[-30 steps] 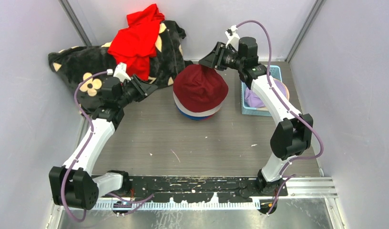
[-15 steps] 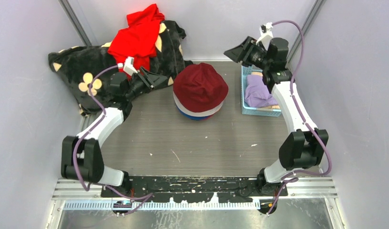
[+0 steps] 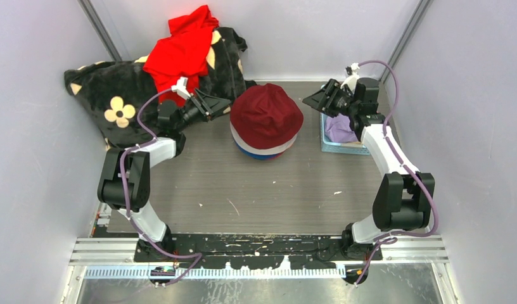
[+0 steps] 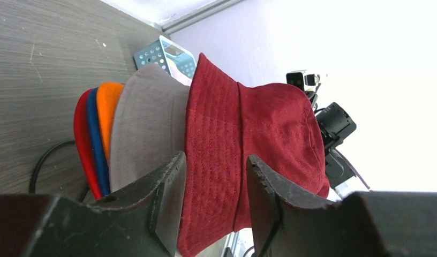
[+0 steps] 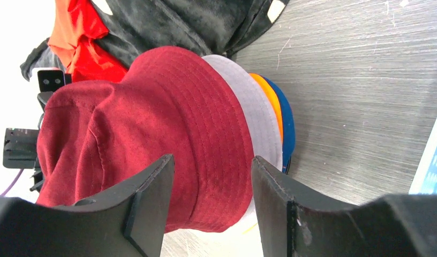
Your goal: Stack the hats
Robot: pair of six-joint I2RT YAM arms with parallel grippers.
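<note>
Apart and empty on both sides: left gripper (image 3: pixel 221 103) just beside the stack (image 3: pixel 263 151) at its left brim, right gripper (image 3: pixel 310 101) close on its right, by the blue basket (image 3: pixel 335 147). Topmost: maroon hat (image 3: pixel 265 113), over grey, orange, blue, red, centre-back of the table (image 3: pixel 243 190). Looks seated. Move level and inward, toward the brims; no snagging the top crown.

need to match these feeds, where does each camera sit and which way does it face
Top: above and behind the arms, looking down at the table; both whole arms show.
Left wrist: on the left arm, facing the hat stack past its own fingers.
Right wrist: on the right arm, facing that stack from the opposite side, fingers in view.
All share the maroon hat on top.
</note>
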